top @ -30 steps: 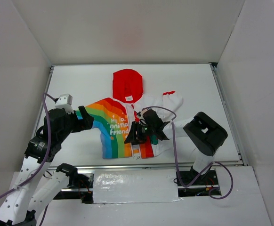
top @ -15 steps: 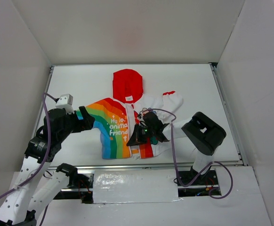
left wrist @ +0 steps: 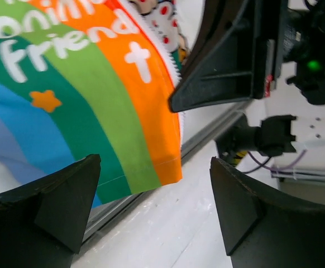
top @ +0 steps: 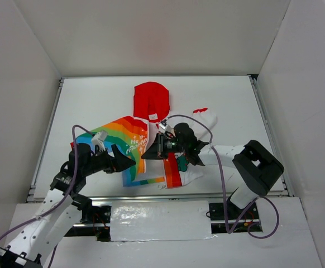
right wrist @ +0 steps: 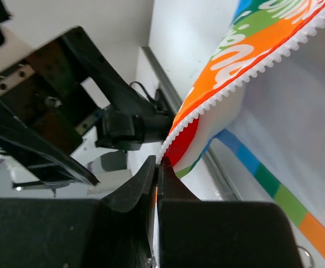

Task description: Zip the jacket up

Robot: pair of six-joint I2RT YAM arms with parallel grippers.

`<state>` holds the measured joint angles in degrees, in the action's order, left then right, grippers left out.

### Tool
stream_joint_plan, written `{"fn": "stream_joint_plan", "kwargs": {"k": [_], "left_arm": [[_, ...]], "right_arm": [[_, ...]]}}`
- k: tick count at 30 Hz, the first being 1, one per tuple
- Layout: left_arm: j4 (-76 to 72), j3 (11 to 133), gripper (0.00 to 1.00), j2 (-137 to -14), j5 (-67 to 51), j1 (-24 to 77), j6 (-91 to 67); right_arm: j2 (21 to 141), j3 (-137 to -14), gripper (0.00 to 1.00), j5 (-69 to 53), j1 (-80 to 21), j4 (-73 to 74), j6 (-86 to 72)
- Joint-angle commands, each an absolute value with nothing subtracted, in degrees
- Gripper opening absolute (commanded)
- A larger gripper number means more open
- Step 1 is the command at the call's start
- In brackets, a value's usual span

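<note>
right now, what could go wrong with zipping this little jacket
The right jaws pinch only a thin strip of the white zipper teeth on the small rainbow-striped hooded jacket; a pull might slip it free.
The left jaws stand open near the orange hem corner, gripping nothing, so the fabric may bunch.
The two sets of jaws sit close; they might collide.

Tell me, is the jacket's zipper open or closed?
Open: the zipper teeth run bare along the orange edge of the jacket, unjoined.

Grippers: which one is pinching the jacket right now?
The right gripper: it is shut on the jacket's toothed zipper edge. The left gripper is wide open, with the rainbow hem in front of it not gripped.
</note>
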<state>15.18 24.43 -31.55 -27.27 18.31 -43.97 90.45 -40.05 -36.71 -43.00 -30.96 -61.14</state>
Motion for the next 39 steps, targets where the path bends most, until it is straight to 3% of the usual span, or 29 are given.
{"fn": "stream_joint_plan", "kwargs": {"k": [1,6,8,17,22,27,39], "left_arm": [[1.1,22.4,0.91,-29.6,-36.0,18.5,-48.2],[-5.4,19.9,0.81,-31.5,-38.8,18.8,-49.7],[-6.9,19.3,0.7,-33.1,-39.6,19.1,-49.8],[0.5,21.6,0.71,-35.9,-32.8,23.1,-46.1],[4.1,22.1,0.66,-36.6,-30.0,24.5,-45.4],[1.2,20.8,0.6,-38.7,-31.2,25.4,-46.4],[-2.6,20.5,0.59,-41.2,-30.8,27.6,-47.3]], "right_arm": [[89.4,-42.9,0.0,-39.6,-43.7,-35.4,-63.7],[88.9,-44.4,0.0,-38.9,-44.2,-30.8,-61.5],[88.3,-44.9,0.0,-37.2,-44.4,-28.1,-59.8],[88.9,-46.2,0.0,-35.9,-44.4,-24.3,-58.4],[88.7,-47.2,0.0,-35.4,-44.4,-22.8,-57.4],[88.9,-47.7,0.0,-35.2,-44.4,-22.1,-56.9],[89.4,-48.4,0.0,-33.0,-45.2,-19.2,-56.2]]}}
